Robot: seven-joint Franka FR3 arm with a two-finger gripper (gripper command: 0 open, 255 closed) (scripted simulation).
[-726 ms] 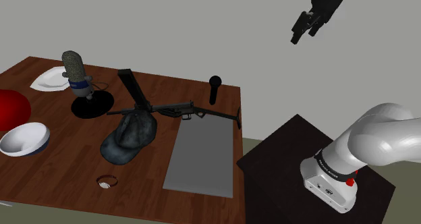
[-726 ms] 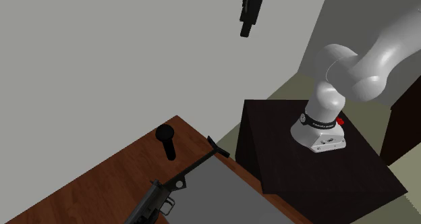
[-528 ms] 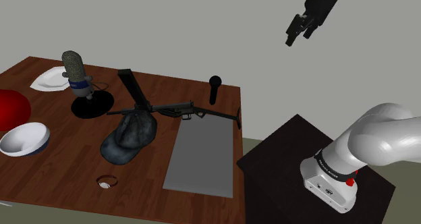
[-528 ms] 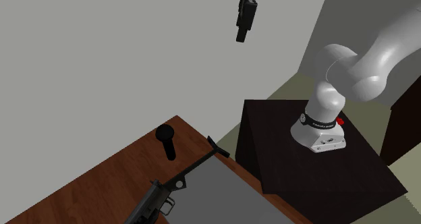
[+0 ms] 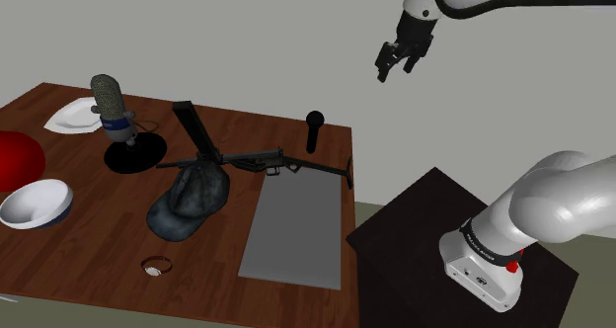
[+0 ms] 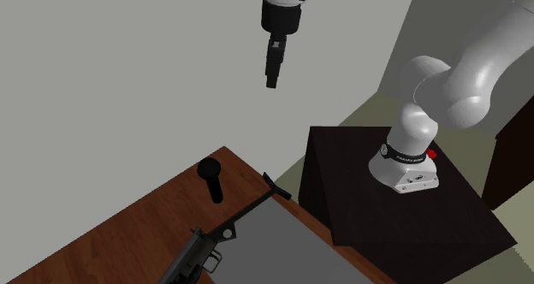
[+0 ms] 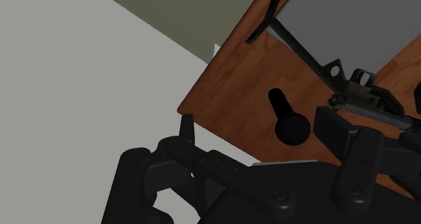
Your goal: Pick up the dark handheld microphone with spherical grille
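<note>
The dark handheld microphone (image 5: 315,128) with a round grille lies on the brown table (image 5: 89,247) near its far corner, just beyond the black rifle (image 5: 259,161). It also appears as the microphone (image 6: 210,178) in the second exterior view and the microphone (image 7: 287,116) in the wrist view. My black gripper (image 5: 394,69) hangs high in the air, above and to the shoulder view's right of it, well apart. The gripper (image 6: 271,81) points downward. In the wrist view the gripper (image 7: 256,118) is open, fingers wide apart, holding nothing.
On the table lie a grey mat (image 5: 296,222), a dark cap (image 5: 190,198), a grey studio microphone on a round stand (image 5: 112,114), a white bowl (image 5: 35,203), a red ball (image 5: 15,158), a white plate (image 5: 71,116) and a small ring (image 5: 155,267). The dark stand (image 5: 415,227) adjoins the table.
The gripper has swung to the shoulder view's left and come lower, nearer the table's far corner and the microphone. Its fingers stay apart. Nothing on the table moved.
</note>
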